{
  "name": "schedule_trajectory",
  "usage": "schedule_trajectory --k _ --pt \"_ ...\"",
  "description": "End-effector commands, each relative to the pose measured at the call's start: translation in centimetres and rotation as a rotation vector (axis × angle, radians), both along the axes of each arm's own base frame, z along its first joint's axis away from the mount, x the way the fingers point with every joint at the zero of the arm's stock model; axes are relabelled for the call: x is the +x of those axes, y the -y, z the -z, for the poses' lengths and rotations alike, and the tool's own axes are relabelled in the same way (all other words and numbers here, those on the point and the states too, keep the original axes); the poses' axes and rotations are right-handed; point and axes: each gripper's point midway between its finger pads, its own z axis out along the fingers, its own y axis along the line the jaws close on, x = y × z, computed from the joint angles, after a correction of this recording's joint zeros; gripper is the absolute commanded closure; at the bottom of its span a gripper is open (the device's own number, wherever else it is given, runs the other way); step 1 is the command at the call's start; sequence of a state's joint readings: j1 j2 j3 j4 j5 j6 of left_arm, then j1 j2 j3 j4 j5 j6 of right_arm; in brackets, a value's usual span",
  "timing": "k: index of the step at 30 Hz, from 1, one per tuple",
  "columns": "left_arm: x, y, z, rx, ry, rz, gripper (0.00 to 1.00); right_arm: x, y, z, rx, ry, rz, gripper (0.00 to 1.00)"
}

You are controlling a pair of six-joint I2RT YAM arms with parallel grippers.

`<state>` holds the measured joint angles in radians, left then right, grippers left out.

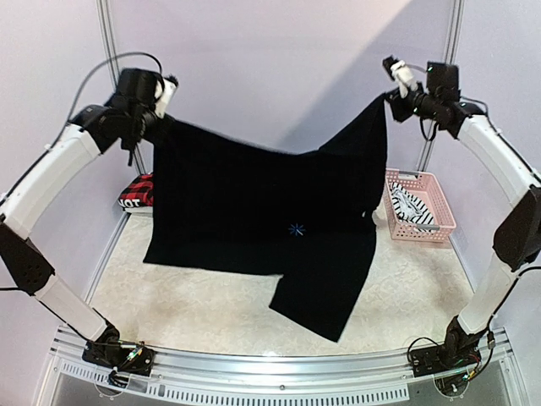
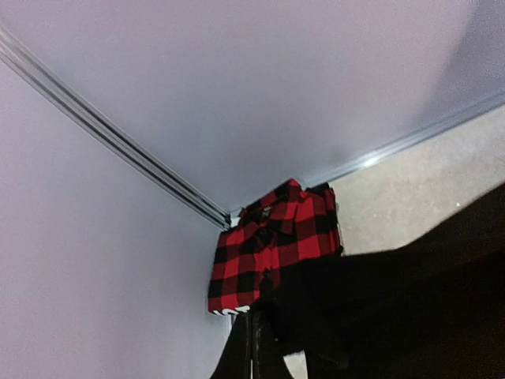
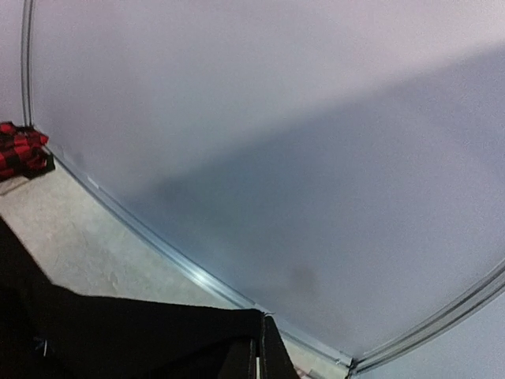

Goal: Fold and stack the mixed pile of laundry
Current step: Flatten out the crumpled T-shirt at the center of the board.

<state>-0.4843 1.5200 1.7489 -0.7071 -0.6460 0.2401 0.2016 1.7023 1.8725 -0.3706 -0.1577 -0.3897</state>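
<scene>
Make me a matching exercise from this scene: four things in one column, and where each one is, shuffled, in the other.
Things
1. black T-shirt
2. plaid piece
3. striped tank top
4. pink basket

Places
A. lying inside the basket
B. standing at the far right of the table
C. held up, spread between the left gripper and the right gripper
D. lying at the table's far left corner

Pairs: 1-C, 2-D, 3-A, 4-B
</scene>
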Motion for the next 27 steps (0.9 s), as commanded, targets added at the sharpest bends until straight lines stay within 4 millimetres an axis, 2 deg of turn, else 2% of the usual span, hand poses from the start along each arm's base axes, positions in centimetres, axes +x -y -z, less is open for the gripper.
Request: schedule_trajectory --k 1,4,6,9,13,16,19,23,27 --pt "1.1 0.7 3.7 -0.063 -0.041 0.001 1.00 1.7 1.0 2.7 -0.028 -0.015 0.057 1.00" --pt "0.6 0.8 2.2 -0.096 -0.012 0.010 1.00 1.5 1.1 1.5 -0.009 -0.004 0.066 1.00" --pt "0.0 0.9 0.2 -0.124 0.024 0.021 1.00 1.0 1.1 -0.3 0.012 0.014 0.065 1.00" --pt "-2.0 1.2 -4.1 -0.167 0.104 0.052 1.00 -0.7 1.3 -4.2 0.053 0.067 0.059 1.00" --pt "-5.8 2.0 -10.5 -0.226 0.225 0.128 1.00 -4.3 1.4 -9.8 0.102 0.154 0.025 1.00" --pt "-8.8 2.4 -14.1 -0.226 0.302 0.181 1.00 -8.8 1.0 -14.2 0.133 0.232 -0.049 1.00" --pt "-11.9 2.3 -17.1 -0.221 0.380 0.219 1.00 -14.5 0.9 -18.4 0.143 0.316 -0.122 1.00" --pt "-16.3 1.9 -20.6 -0.235 0.491 0.305 1.00 -20.5 0.9 -22.2 0.148 0.385 -0.199 1.00" --pt "-19.9 1.1 -22.8 -0.270 0.564 0.400 1.00 -26.6 1.1 -25.8 0.174 0.485 -0.273 1.00"
